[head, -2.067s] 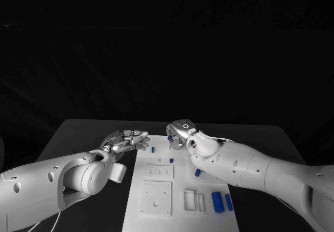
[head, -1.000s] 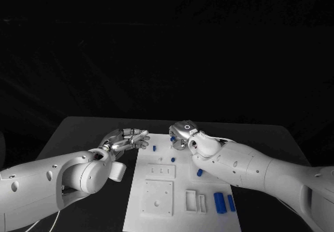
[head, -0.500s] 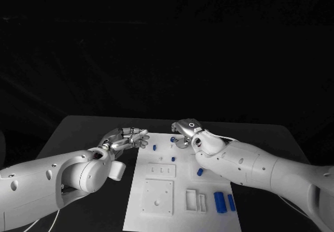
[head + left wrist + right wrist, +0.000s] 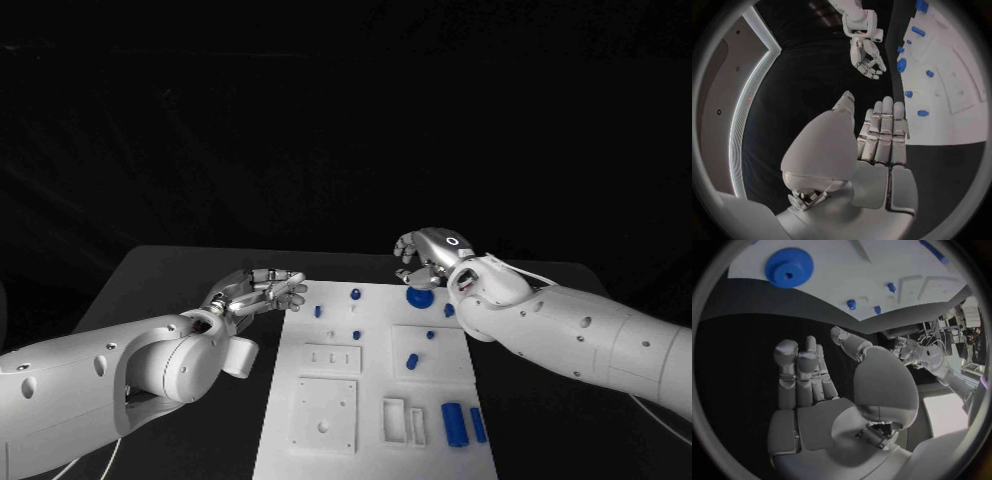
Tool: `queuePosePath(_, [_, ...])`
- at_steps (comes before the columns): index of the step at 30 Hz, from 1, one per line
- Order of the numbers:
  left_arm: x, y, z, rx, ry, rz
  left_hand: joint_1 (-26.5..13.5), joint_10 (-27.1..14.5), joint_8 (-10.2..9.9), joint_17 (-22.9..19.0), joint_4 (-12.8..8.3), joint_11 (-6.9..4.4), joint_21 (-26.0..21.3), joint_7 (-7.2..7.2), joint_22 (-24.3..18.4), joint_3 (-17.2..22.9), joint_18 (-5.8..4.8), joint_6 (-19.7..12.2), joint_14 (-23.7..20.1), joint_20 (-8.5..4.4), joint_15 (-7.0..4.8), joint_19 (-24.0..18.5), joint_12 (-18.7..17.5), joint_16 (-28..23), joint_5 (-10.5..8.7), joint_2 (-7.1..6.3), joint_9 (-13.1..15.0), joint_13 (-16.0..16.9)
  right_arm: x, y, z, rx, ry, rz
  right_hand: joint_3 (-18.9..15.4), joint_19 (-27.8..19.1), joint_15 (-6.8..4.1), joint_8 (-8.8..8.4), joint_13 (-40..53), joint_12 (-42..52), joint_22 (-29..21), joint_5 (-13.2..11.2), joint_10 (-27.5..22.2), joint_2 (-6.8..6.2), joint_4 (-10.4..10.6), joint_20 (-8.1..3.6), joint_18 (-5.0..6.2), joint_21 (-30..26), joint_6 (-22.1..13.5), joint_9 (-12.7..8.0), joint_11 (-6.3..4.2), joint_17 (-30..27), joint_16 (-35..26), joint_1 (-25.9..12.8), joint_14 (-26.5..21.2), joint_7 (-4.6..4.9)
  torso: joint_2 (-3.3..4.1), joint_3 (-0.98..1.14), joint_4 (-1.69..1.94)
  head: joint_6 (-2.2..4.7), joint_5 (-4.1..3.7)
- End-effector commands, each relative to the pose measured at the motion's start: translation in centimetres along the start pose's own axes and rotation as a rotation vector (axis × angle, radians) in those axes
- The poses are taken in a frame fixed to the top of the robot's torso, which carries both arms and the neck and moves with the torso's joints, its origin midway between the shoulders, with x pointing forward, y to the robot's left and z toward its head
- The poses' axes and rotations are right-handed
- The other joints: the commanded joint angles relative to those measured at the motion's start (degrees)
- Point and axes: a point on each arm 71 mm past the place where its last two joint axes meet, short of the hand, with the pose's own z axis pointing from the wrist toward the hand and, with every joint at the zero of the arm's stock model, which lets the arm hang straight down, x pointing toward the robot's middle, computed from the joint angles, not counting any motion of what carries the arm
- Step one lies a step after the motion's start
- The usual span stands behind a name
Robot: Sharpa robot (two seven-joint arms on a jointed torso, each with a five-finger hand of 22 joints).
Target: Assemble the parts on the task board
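**Disc at the far edge, both my hands empty**

My right hand (image 4: 428,252) hangs over the board's (image 4: 378,440) far right corner, fingers loosely apart and holding nothing; in my right wrist view the fingers (image 4: 799,371) are partly curled and bare. My left hand (image 4: 264,290) hovers just off the board's left edge, about 10 o'clock from its middle, fingers extended side by side, also empty.

The disc (image 4: 420,297), a round blue piece with a centre hole, lies flat on the board near 1 o'clock, close under my right hand. I judge it light, rigid plastic, smooth and likely a bit slippery. Lying flat, it offers little height, so I would pinch it across the rim, thumb against an opposing finger. Small pegs (image 4: 356,336) stand mid-board; two blue bars (image 4: 453,420) lie near 5 o'clock.
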Motion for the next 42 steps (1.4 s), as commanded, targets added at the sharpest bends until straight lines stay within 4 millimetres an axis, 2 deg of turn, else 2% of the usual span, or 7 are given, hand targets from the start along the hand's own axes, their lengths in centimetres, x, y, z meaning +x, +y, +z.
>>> queuePosePath(1, [0.1, -0.2, 0.0, 0.014, 0.006, -0.004, 0.58, 0.13, 0.33, 0.06, -0.03, -0.03, -0.18, 0.73, 0.94, -0.33, 1.2, 0.26, 0.05, -0.13, 0.2, 0.04, -0.34, -0.19, -0.21, 0.01, -0.07, 0.02, 0.0, -1.5, -0.5, 0.028, 0.095, 0.077, -2.6, 0.65, -2.59, -0.41, 12.04, 13.3, 0.74, 0.77, 8.87, 0.56, -0.71, -0.95, 6.66, 0.21, 0.0, -0.14, -1.73, 0.05, 0.57, -0.54, -0.85, -1.37, -0.13, 0.22, -0.57, 0.15, 0.34])
queuePosePath(2, [0.1, -0.2, 0.0, 0.014, 0.006, -0.004, 0.59, 0.14, 0.34, 0.06, -0.03, -0.04, -0.18, 0.72, 0.94, -0.33, 1.2, 0.27, 0.06, -0.13, 0.2, 0.04, -0.34, -0.19, -0.2, 0.01, -0.07, 0.03, 0.0, -1.8, -0.5, 0.036, 0.111, 0.082, -3.37, 0.98, -2.49, -0.61, 18.01, 19.29, 0.86, 0.57, 6.77, 0.55, -0.77, -1.03, 6.65, 0.46, -0.03, -0.21, -1.67, 0.3, 1.03, -1.01, -0.55, -1.56, -0.12, 0.28, -0.6, 0.13, 0.38])
queuePosePath(3, [0.1, -0.2, 0.0, 0.013, 0.006, -0.004, 0.59, 0.14, 0.34, 0.06, -0.03, -0.04, -0.18, 0.72, 0.94, -0.33, 1.2, 0.27, 0.06, -0.13, 0.2, 0.04, -0.34, -0.19, -0.2, 0.01, -0.07, 0.03, 0.1, -2.2, -0.6, 0.044, 0.128, 0.084, -4.92, 1.36, -1.46, -0.95, 38.78, 38.53, 1.83, 0.68, -7.33, 1.24, -1.93, -1.37, 6.66, 2.05, 0.47, -0.35, -2.04, 1.97, 2.97, -1.5, -0.98, -1.87, -0.11, 0.36, -0.62, 0.14, 0.4])
queuePosePath(4, [0.1, -0.2, 0.0, 0.013, 0.007, -0.004, 0.59, 0.14, 0.34, 0.06, -0.03, -0.04, -0.18, 0.72, 0.94, -0.33, 1.2, 0.27, 0.06, -0.13, 0.2, 0.04, -0.34, -0.19, -0.2, 0.01, -0.07, 0.03, 0.2, -2.5, -0.7, 0.051, 0.142, 0.082, -4.66, 1.11, -2.03, -1.26, 39.14, 39.05, 1.49, 1.23, -6.93, 1.37, -1.53, -1.33, 6.66, 1.98, 0.01, -0.49, -1.53, 1.97, 2.89, -1.78, -1.11, -1.22, -0.11, 0.37, -0.63, 0.16, 0.41])
queuePosePath(9, [0.1, -0.2, 0.1, 0.014, 0.008, -0.004, 0.61, 0.15, 0.35, 0.07, -0.03, -0.05, -0.18, 0.72, 0.94, -0.35, 1.2, 0.28, 0.06, -0.13, 0.2, 0.04, -0.34, -0.19, -0.21, 0.0, -0.08, 0.03, 0.7, -3.6, -0.8, 0.087, 0.219, 0.076, -6.02, 0.65, -1.08, -2.33, 47.41, 48.69, 1.52, 4.88, -6.32, 1.24, -2.05, -2.02, 6.66, 6.13, -0.94, -0.95, -0.54, 5.57, 6.27, -3.27, -1.5, -0.34, -0.07, 0.71, -0.66, 0.18, 0.56])
queuePosePath(14, [0.2, -0.1, 0.3, 0.013, 0.011, -0.004, 0.61, 0.16, 0.35, 0.07, -0.02, -0.05, -0.18, 0.71, 0.94, -0.37, 1.19, 0.28, 0.06, -0.13, 0.2, 0.04, -0.34, -0.2, -0.21, 0.01, -0.09, 0.03, 1.5, -4.0, -0.6, 0.108, 0.267, 0.068, -6.66, 0.19, -0.8, -3.03, 51.93, 53.76, 1.47, 5.05, -3.17, 1.61, -2.26, -2.31, 6.66, 7.88, -1.96, -1.26, -0.21, 7.04, 7.15, -3.9, -1.88, 0.07, -0.03, 0.97, -0.69, 0.29, 0.47])
queuePosePath(42, [0.3, -0.1, 0.4, 0.012, 0.015, -0.004, 0.59, 0.15, 0.36, 0.08, 0.01, -0.05, -0.19, 0.72, 0.93, -0.44, 1.18, 0.27, 0.07, -0.12, 0.21, 0.05, -0.38, -0.22, -0.23, 0.08, -0.13, 0.02, 4.9, -3.9, -1.2, 0.126, 0.35, 0.076, -7.45, -0.89, -1.05, -3.22, 55.72, 58.03, 1.33, 5.36, -0.28, 3.0, -2.24, -2.66, 6.66, 10.94, -2.88, -1.28, -0.53, 9.55, 7.94, -4.67, -2.24, -0.32, -0.05, 0.6, -0.6, -0.12, 0.1])
